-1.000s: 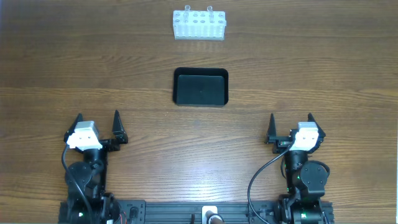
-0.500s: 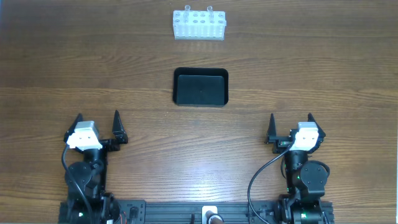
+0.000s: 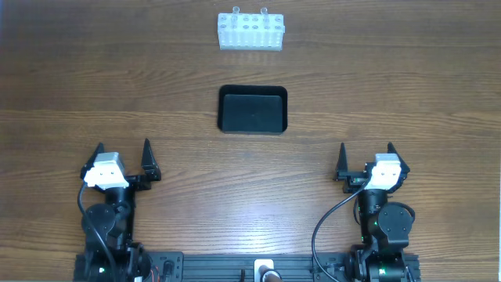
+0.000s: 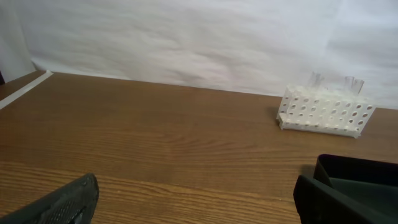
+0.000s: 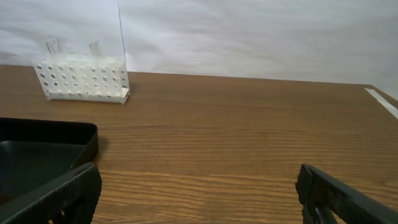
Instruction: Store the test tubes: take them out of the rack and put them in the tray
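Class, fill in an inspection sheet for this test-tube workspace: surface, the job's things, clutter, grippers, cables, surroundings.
Surface: wooden table, brown grain.
Job's things: white rack on the far side, with two test tubes standing upright in it; black tray nearer the arms, apart from the rack, with no tubes in it.
Clutter: nothing seen.
Grippers: left gripper and right gripper are both open, holding nothing, close to their bases.
Cables: a black cable loops beside the right arm's base; another runs by the left arm.
Surroundings: white backdrop behind the table.
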